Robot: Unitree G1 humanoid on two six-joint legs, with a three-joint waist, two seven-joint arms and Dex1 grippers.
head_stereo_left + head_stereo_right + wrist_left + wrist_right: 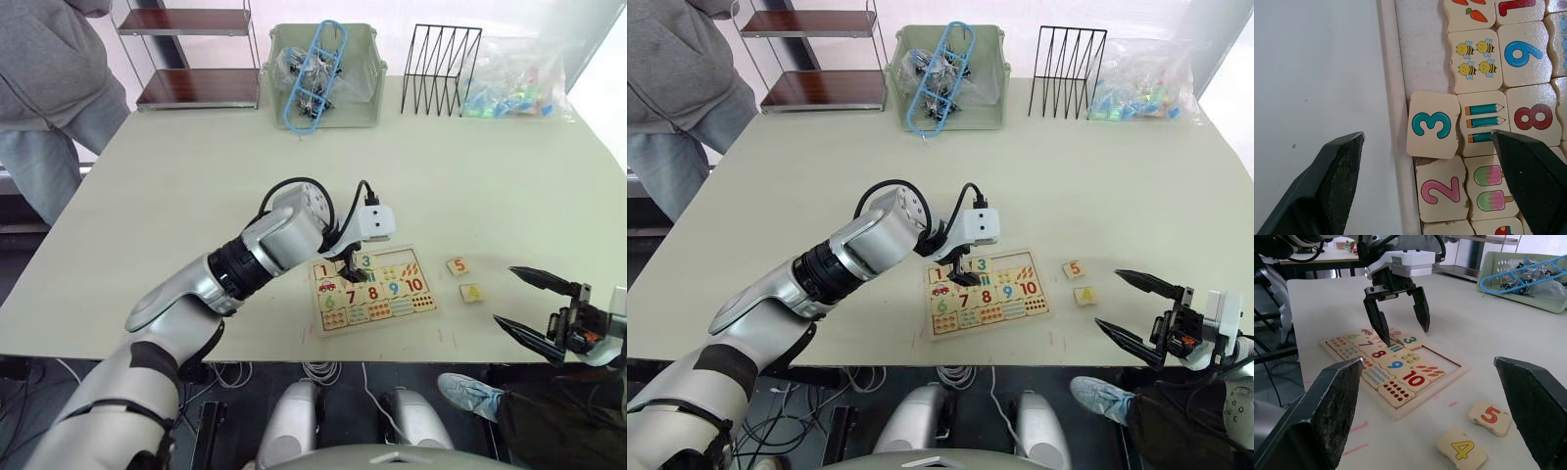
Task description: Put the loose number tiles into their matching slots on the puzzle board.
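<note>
- The left arm extended forward from the lower left and crossed toward the centre of the scene, with the forearm angled upward and to the right.
- The left wrist was bent downward, so that the white camera housing sat above the fingers.
- The left gripper pointed down at a slant with its two black fingers spread apart and nothing between them.
- The right arm entered at the lower right edge, held low.
- The right gripper pointed toward the robot's left, lying roughly level.
- The right fingers were spread wide and held nothing.
</note>
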